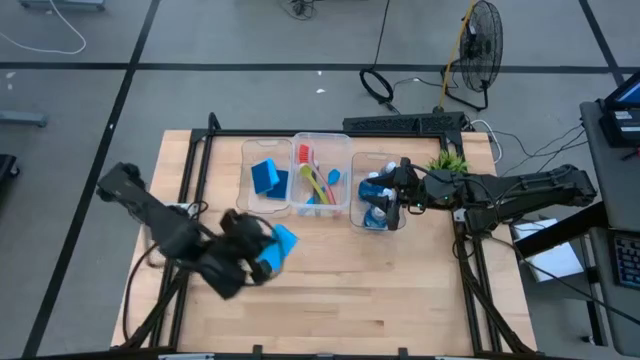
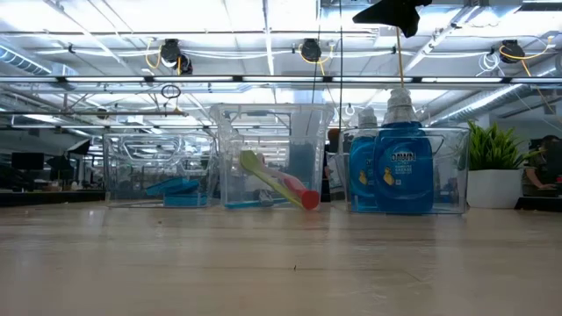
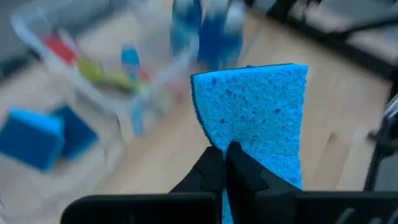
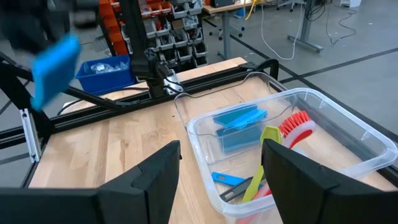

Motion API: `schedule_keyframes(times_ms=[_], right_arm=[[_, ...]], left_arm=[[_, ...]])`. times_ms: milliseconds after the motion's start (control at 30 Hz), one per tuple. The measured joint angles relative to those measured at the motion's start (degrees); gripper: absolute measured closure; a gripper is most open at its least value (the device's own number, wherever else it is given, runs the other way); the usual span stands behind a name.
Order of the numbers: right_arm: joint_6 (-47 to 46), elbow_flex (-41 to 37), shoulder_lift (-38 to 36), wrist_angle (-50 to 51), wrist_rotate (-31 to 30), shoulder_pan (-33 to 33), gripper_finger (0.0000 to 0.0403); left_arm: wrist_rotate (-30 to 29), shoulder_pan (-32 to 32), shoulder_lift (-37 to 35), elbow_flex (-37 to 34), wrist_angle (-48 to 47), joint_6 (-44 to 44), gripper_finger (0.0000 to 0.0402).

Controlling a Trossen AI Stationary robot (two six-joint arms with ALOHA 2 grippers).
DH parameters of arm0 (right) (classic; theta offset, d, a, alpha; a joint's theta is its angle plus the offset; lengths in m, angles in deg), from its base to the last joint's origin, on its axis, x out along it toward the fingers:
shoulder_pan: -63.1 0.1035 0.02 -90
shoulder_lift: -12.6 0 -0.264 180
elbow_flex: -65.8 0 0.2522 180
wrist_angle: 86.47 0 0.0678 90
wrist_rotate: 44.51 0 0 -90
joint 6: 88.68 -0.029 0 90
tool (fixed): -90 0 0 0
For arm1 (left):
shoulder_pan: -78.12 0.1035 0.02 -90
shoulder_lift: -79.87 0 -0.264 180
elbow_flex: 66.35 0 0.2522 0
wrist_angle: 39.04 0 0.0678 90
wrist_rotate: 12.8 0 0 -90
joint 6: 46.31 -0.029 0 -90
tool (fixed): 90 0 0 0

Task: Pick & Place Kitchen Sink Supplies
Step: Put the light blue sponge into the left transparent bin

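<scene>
My left gripper [image 1: 262,252] is shut on a flat light-blue sponge [image 3: 252,112], held above the table in front of the bins; the sponge [image 4: 55,62] also shows blurred in the right wrist view. Three clear bins stand in a row at the back. The left bin [image 1: 250,150] holds blue sponges [image 1: 268,178], the middle bin [image 1: 322,140] holds red, yellow-green and blue brushes [image 1: 316,180], and the right bin [image 1: 372,158] holds blue bottles [image 2: 404,167]. My right gripper [image 4: 221,180] hovers open above the right bin. My left gripper pinches the sponge between its two fingers at one short end [image 3: 231,138]. The sponge sticks out beyond the fingertips [image 3: 211,168] with its broad face toward the wrist camera. It is lifted clear of the table.
A small green potted plant [image 1: 448,160] stands at the back right, beside the right bin. Black frame rails [image 1: 200,150] run along the table's left, far and right sides. Bare wooden tabletop [image 1: 380,290] lies in front of the bins.
</scene>
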Motion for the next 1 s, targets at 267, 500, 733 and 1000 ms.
schedule_keyframes(times_ms=[267,500,733,1000], right_arm=[[0.00,0.00,0.00,0.00,-0.02,0.00,0.0190],[0.02,0.00,0.00,0.00,-0.04,0.00,0.0190],[1.51,0.00,0.00,0.01,-0.07,0.00,0.0190],[1.53,0.00,0.00,0.02,-0.07,0.00,0.0190]], left_arm=[[-11.85,-3.00,-10.22,0.02,6.49,-13.89,0.0399],[-11.51,-5.17,-14.37,0.04,19.92,-30.85,0.0399],[-7.21,-6.72,-15.50,0.10,35.11,-47.95,0.0399],[-8.73,-5.54,-15.43,0.09,34.46,-45.64,0.0400]])
